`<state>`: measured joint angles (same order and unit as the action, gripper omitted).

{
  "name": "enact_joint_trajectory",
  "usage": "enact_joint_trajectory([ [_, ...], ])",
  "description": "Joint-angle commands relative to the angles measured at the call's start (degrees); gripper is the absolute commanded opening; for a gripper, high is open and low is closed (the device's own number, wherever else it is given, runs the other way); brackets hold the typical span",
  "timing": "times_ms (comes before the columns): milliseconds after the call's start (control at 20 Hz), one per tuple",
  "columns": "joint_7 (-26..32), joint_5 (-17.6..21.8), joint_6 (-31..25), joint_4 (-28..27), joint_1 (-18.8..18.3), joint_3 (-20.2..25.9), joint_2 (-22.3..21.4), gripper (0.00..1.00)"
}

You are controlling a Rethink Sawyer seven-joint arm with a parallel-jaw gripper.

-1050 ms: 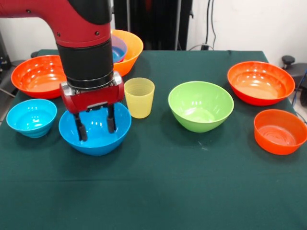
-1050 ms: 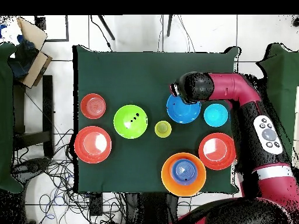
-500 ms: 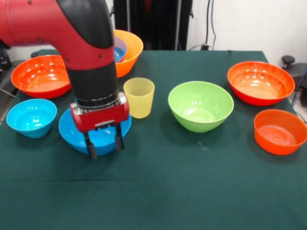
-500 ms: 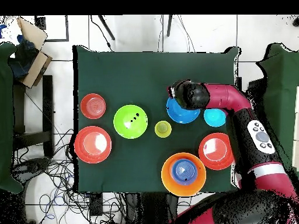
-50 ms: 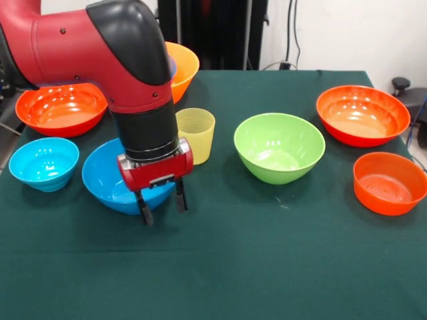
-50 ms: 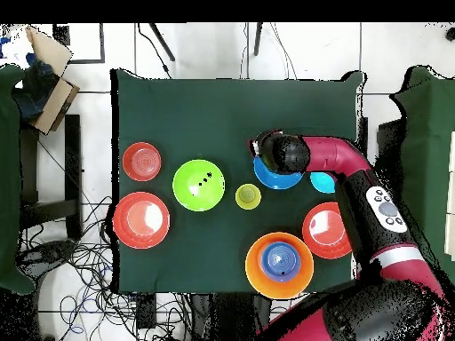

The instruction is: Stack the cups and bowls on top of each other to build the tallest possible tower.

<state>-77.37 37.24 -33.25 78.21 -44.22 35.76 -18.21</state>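
The gripper [image 5: 162, 209] hangs at the near rim of the blue bowl [image 5: 110, 180], its two dark fingers [image 5: 145, 213] pointing down and tilted slightly; the jaws stand wide apart with nothing visibly between them, and whether a finger touches the rim cannot be told. The blue bowl sits mouth up on the green table [image 5: 267, 267].

In the front view, taking the blue bowl as the dial's centre, the pale-yellow cup [image 5: 195, 135] stands upright at about 2 o'clock, its long axis vertical, wide mouth up and narrow base down, just beside the bowl. A small cyan bowl [image 5: 43, 163] rests at 9 o'clock, near it. A red-orange bowl [image 5: 61, 109] lies at 11 o'clock.

The tower [image 5: 181, 67] stands at about 1 o'clock, further back: a large light-orange bowl, mostly behind the arm. From overhead, the tower [image 6: 279, 264] shows a blue bowl nested inside the orange one.

The lime green bowl [image 5: 279, 147] sits at 3 o'clock, well apart from the blue one. Beyond it are a wide red-orange bowl [image 5: 362, 114] and a smaller orange bowl [image 5: 389, 183], both mouth up.
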Motion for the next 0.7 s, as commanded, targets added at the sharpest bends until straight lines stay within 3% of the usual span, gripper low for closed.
enact_joint_trajectory([
  [50, 1.55, 2.39, -0.73, 1.27, 2.06, -2.68, -0.2, 1.0],
  [100, 1.48, 2.22, -0.86, 1.9, 1.93, -2.63, -0.85, 1.0],
  [350, -0.88, -1.53, -3.79, 15.38, -0.36, -1.82, -15.27, 1.0],
  [450, -2.21, -2.71, -3.64, 19.53, -0.94, -1.85, -19.2, 1.0],
  [700, -3.85, -2.8, 0.42, 25.13, -2.34, -2.09, -21.41, 1.0],
])
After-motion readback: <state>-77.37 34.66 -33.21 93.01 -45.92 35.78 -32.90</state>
